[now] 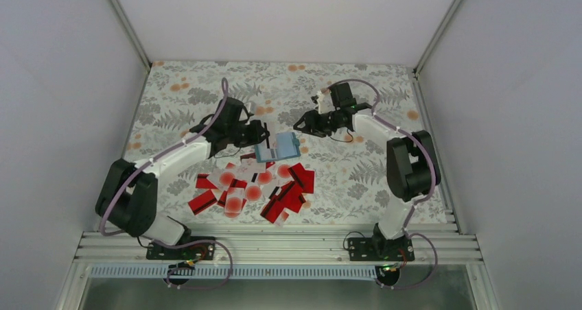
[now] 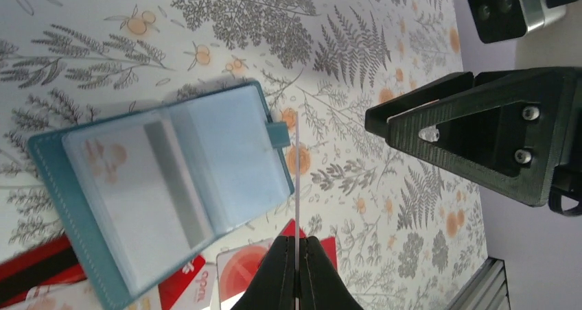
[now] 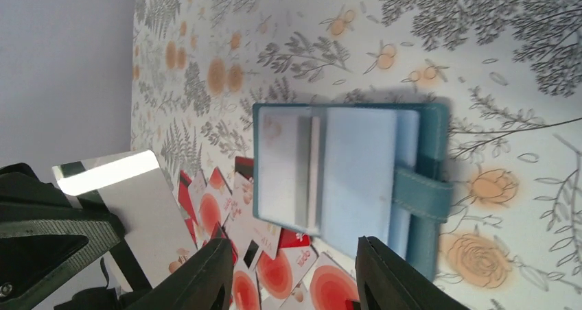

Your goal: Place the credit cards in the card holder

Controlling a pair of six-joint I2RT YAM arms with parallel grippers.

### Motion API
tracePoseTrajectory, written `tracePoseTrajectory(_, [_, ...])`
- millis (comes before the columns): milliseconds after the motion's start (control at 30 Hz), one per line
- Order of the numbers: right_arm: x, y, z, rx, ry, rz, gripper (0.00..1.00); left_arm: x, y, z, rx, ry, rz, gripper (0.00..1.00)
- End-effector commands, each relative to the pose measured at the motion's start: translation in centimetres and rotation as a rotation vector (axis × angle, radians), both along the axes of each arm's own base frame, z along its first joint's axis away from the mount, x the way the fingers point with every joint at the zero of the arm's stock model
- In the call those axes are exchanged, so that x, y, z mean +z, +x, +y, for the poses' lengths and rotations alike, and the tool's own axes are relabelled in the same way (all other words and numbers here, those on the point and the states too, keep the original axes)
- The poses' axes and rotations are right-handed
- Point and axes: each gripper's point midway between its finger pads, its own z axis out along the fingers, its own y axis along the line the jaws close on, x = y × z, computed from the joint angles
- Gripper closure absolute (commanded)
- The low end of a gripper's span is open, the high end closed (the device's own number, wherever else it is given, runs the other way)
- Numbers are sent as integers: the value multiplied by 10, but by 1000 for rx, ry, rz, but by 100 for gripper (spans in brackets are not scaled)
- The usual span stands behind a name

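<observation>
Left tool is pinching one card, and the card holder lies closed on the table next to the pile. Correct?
No: the card holder lies open, not closed; the left wrist view shows its pale blue inside. The rest holds: the left tool pinches one card, and the holder is on the table next to the pile.

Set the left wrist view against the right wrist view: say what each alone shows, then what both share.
Left wrist only: the held card, edge-on, a thin line pinched in the shut left gripper; a metal rail in the corner. Right wrist only: that card's broad pale face, and both fingers of the right gripper, apart, holding nothing. Both: the open card holder with its clasp tab, loose credit cards beside it, the floral cloth.
</observation>
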Motion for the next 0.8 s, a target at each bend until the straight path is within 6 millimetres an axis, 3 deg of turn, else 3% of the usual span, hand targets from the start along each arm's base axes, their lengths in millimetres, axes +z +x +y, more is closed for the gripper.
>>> tracePoseTrajectory(0, [-6,15,-3,-23,1,38,55,-10,20,-2,35,-5,40,98])
tracePoseTrajectory(267, [-31,22,11,13,74,128,61,-39,44,3,17,-77,93,98])
tracePoseTrajectory(767, [-67,14,11,38,61,206,64,-81,49,-7,-23,-108,174,98])
